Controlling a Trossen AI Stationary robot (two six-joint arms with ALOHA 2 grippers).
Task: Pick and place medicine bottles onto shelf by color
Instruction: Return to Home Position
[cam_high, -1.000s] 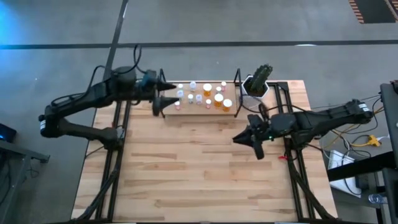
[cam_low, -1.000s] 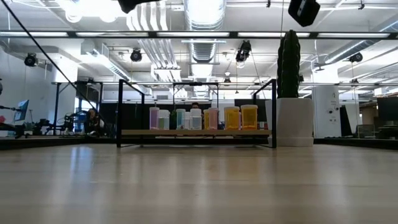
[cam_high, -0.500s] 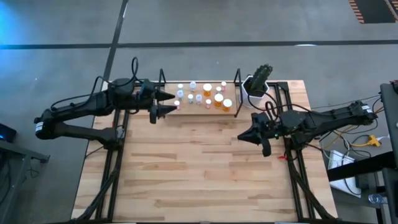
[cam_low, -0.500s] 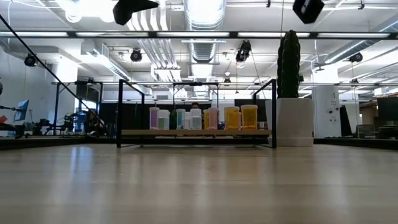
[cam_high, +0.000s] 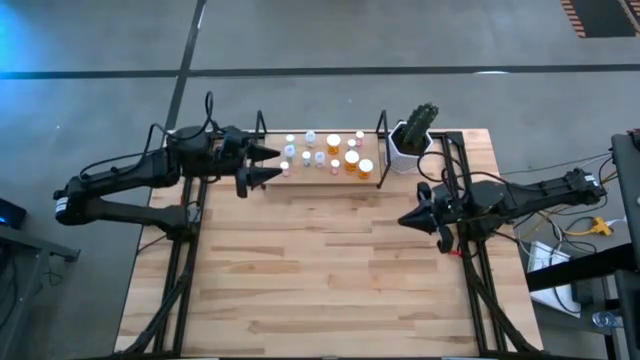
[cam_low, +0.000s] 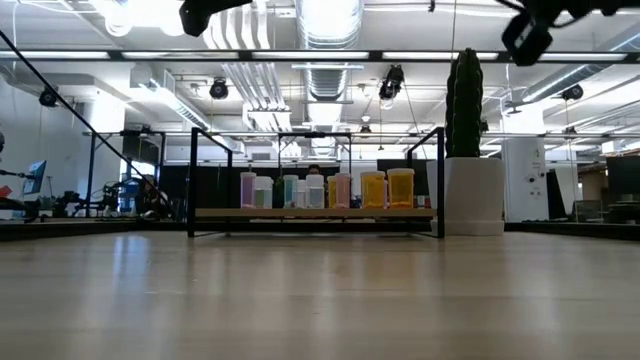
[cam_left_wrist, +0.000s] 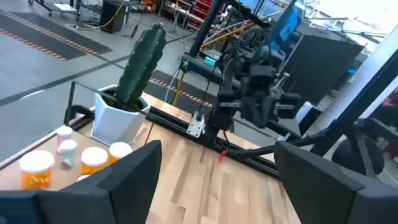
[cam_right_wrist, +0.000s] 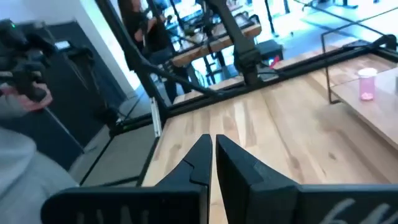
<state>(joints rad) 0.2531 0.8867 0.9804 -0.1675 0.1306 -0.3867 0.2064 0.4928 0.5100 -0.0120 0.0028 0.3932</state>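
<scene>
Bottles (cam_high: 330, 152) stand on the shelf (cam_high: 310, 173) with colours mixed at the table's (cam_high: 300, 280) far edge, sorting not done: left gripper (cam_high: 268, 165) gapes empty beside it, right gripper (cam_high: 412, 218) closed on nothing near the right edge.

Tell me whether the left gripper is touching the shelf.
Apart. The low view shows the left gripper hanging high above the shelf, with open space between.

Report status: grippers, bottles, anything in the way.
Left gripper open, empty, at left end of shelf. Right gripper shut, empty, over right side of table. Medicine bottles on shelf. Cactus pot beside it, nothing blocking.
</scene>
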